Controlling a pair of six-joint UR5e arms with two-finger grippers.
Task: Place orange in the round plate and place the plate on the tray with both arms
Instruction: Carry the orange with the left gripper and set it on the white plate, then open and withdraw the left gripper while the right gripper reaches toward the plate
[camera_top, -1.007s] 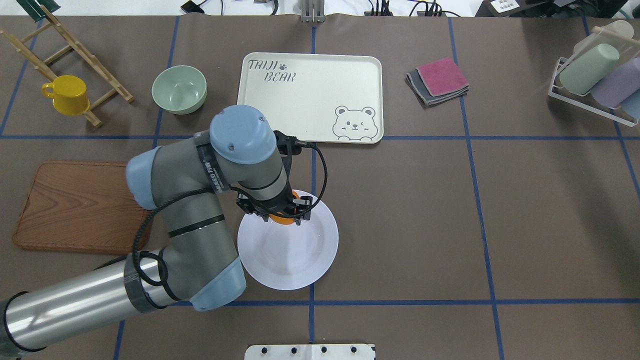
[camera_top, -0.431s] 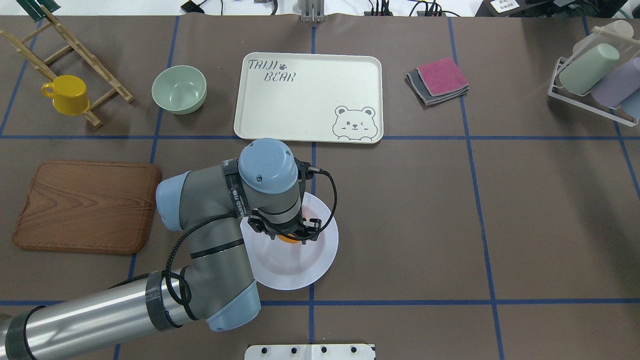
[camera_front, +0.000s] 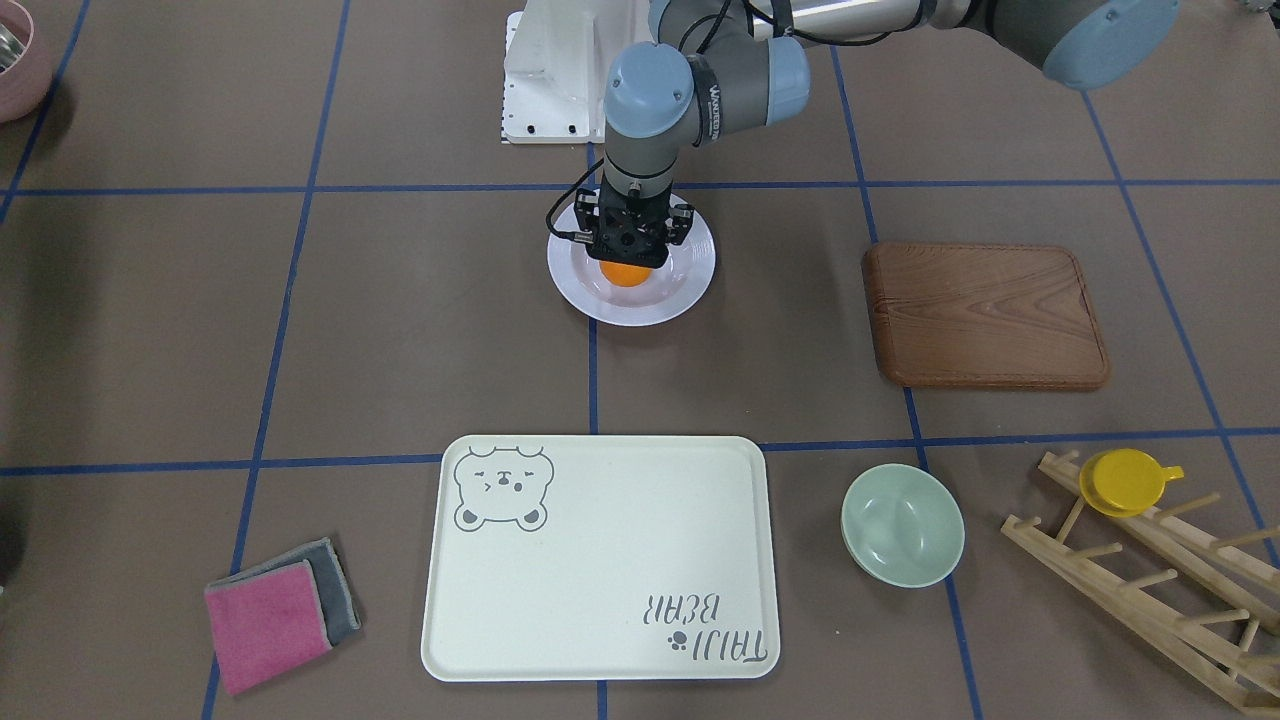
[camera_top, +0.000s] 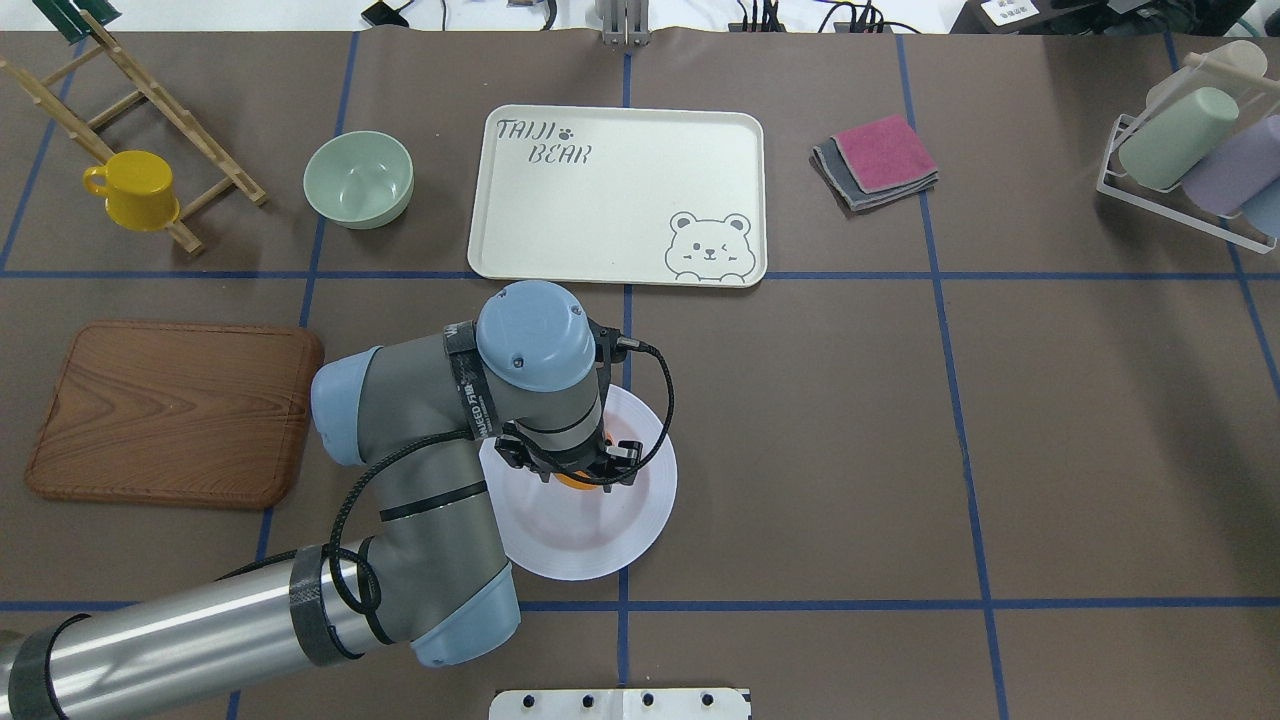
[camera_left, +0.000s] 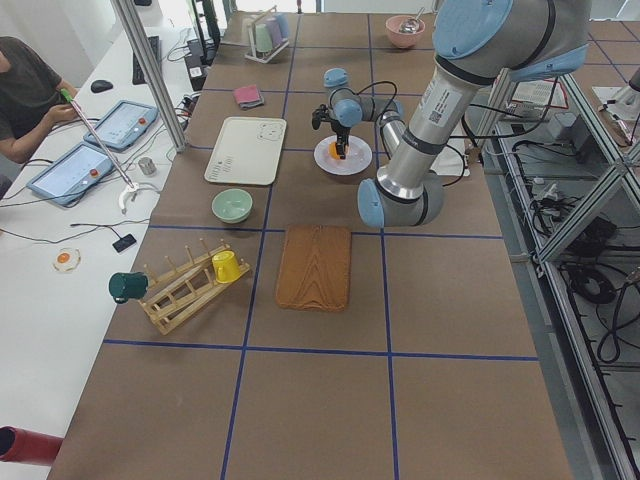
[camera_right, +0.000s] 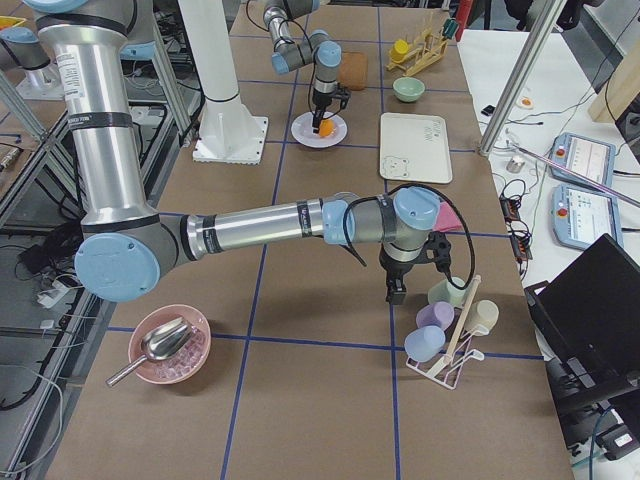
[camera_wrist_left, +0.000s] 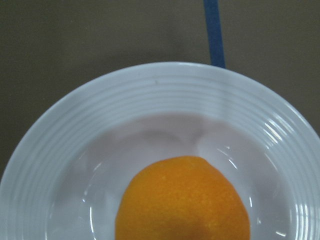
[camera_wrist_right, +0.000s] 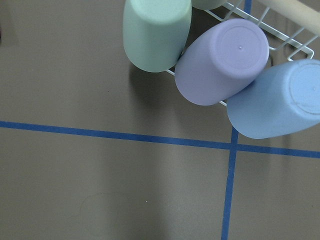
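The white round plate (camera_top: 640, 520) lies on the mat just in front of the robot base. The orange (camera_front: 625, 274) sits low in the plate's well, and in the left wrist view the orange (camera_wrist_left: 182, 200) fills the bottom centre inside the ribbed rim (camera_wrist_left: 150, 95). My left gripper (camera_front: 628, 264) points straight down, shut on the orange; its wrist hides the fingers in the overhead view. The cream tray (camera_top: 620, 200) lies beyond the plate and holds nothing. My right gripper (camera_right: 397, 293) hangs beside the cup rack, and it is open.
A wooden board (camera_top: 170, 410) lies left of the plate. A mint bowl (camera_top: 358, 178) and a yellow cup (camera_top: 135, 188) on a wooden rack stand at the far left. Folded cloths (camera_top: 877, 160) lie right of the tray. A wire rack of pastel cups (camera_top: 1190, 150) is far right.
My left arm carried the orange from the plate's far rim back to over its middle. It has hardly moved in the last half second.
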